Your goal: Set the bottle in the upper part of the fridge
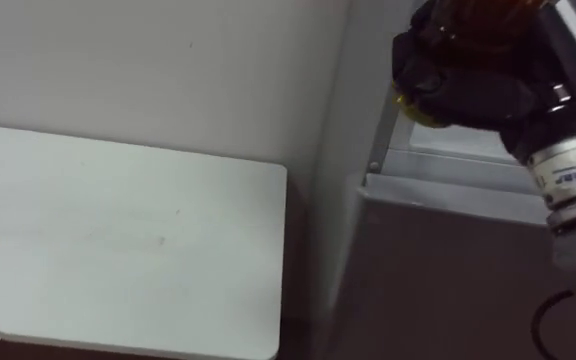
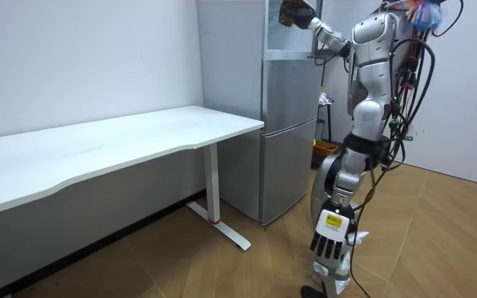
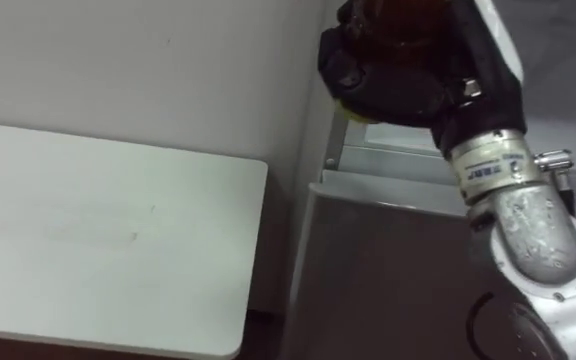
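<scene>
Robot: stands upright on the wooden floor (image 2: 437,240) at the room view's right, facing the fridge (image 2: 288,141), right arm raised.
Right hand (image 3: 398,75): upper right of the eye views, dark fingers wrapped tight round the bottle's lower part.
Bottle (image 3: 398,18): amber-brown, held roughly upright at the top edge of the eye views, in front of the fridge's upper compartment (image 2: 292,37). Whether it rests on anything inside cannot be told.
Upper compartment: its pale interior shows in the room view, at the top centre of the frame.
Lower fridge door (image 2: 290,165): grey, closed, directly below the hand.
Left hand (image 2: 330,244): hangs low beside the robot's leg in the lower right of the room view, fingers straight and empty.
Table (image 1: 118,250): white top, bare, just beside the fridge's side wall on the left of the eye views.
Writing: a yellow patch shows under the fingers of the right hand; no text is legible on it. Print on the right wrist is too small to read.
</scene>
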